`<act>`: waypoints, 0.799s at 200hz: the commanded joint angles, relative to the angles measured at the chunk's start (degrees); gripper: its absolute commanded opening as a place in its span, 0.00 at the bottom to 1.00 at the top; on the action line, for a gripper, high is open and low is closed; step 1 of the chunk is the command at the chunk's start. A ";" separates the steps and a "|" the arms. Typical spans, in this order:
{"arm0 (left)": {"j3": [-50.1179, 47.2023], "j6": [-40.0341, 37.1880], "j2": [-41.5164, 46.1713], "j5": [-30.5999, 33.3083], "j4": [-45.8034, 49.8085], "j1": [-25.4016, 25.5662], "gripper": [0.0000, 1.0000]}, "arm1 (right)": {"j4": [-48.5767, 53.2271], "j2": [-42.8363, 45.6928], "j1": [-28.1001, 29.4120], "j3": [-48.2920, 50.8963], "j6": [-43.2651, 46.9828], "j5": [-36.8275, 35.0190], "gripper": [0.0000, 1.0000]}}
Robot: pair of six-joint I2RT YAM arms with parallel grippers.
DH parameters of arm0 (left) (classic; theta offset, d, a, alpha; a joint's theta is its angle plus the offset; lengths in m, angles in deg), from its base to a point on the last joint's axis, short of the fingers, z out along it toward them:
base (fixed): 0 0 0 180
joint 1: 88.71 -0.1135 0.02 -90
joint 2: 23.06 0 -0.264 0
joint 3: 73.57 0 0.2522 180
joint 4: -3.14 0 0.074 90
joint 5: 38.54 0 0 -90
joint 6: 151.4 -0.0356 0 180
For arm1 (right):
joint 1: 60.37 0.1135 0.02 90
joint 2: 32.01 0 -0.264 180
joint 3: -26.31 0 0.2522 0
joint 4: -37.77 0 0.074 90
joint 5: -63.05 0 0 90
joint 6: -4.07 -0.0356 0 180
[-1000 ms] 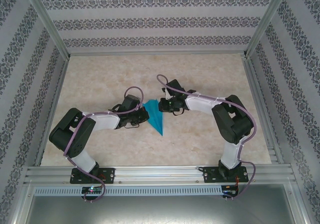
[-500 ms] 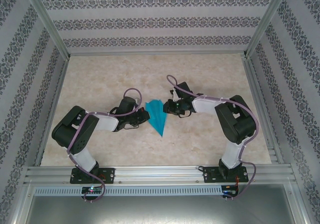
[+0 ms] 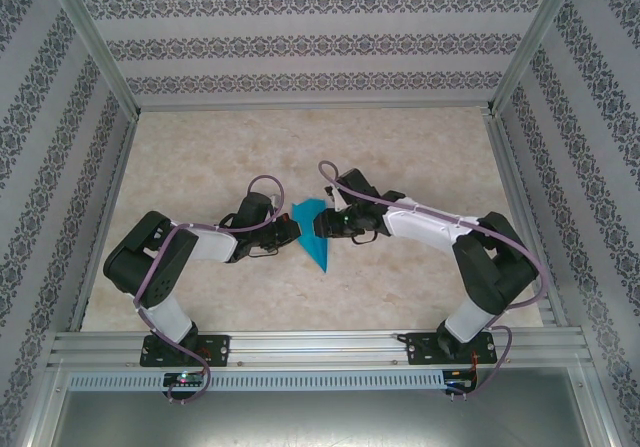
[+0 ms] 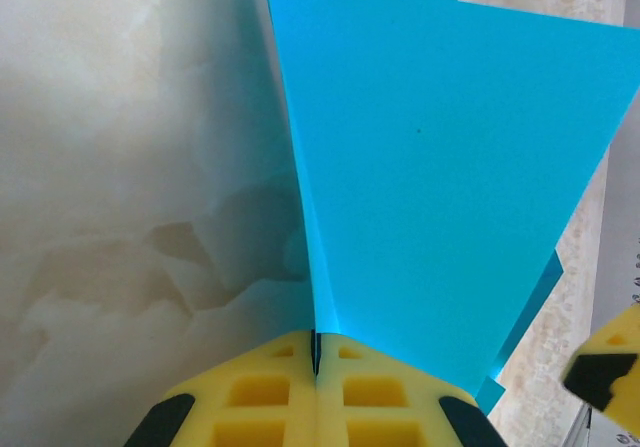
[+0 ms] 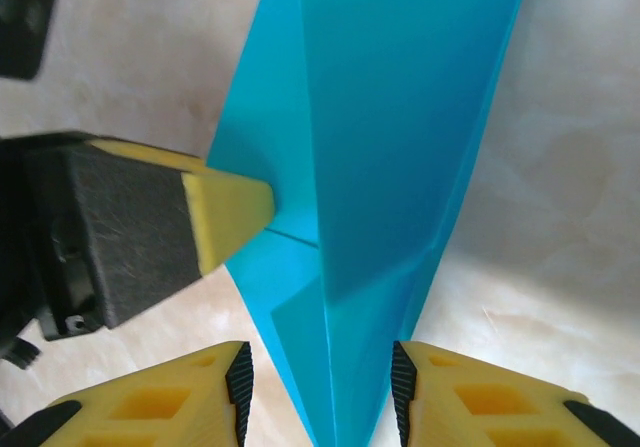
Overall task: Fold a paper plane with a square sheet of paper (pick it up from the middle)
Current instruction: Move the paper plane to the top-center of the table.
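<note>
The square sheet of paper is folded into a slim teal paper plane [image 3: 320, 254] that lies mid-table, its tip toward the near edge. My left gripper [image 3: 296, 229] is shut on the plane's left side. In the left wrist view the yellow fingers [image 4: 270, 387] pinch a raised fold of the plane [image 4: 440, 167] at the left gripper [image 4: 316, 342]. My right gripper [image 3: 318, 225] hangs over the plane from the right. In the right wrist view the right gripper [image 5: 320, 382] stands open, with the plane's [image 5: 400, 117] narrow end between its pads [image 5: 238, 382], untouched. The left fingertip [image 5: 228, 207] presses the plane's left wing.
The marble-patterned table [image 3: 420, 157] is bounded by patterned walls at the back and sides and by an aluminium rail [image 3: 310, 347] at the near edge. Both arms meet at the centre; bare tabletop lies behind and to either side.
My right gripper has opened and risen a little over the plane. The left gripper stays shut on the paper, nearly still.
</note>
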 commanded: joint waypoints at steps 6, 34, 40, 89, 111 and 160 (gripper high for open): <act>-0.01 0.44 0.07 -0.70 -2.33 -0.71 0.02 | 3.45 -2.83 0.87 -2.65 1.04 -2.90 0.43; 0.13 0.47 -0.01 -0.86 -2.25 -0.64 0.02 | 3.12 -4.33 1.06 -3.40 0.81 -1.87 0.39; 0.24 0.51 -0.04 -0.80 -2.25 -0.72 0.02 | 2.91 -4.33 1.10 -3.42 0.81 -1.79 0.38; 0.65 0.47 -0.34 -0.86 -1.90 -0.69 0.02 | 2.41 -3.39 1.56 -3.23 0.71 -1.88 0.32; 0.74 0.51 -0.51 -0.84 -1.86 -0.72 0.02 | 0.97 -1.56 1.77 -2.37 0.46 -2.09 0.33; 0.65 0.55 -0.52 -0.81 -1.86 -0.68 0.02 | 1.51 -2.48 2.55 -3.17 0.41 -3.30 0.36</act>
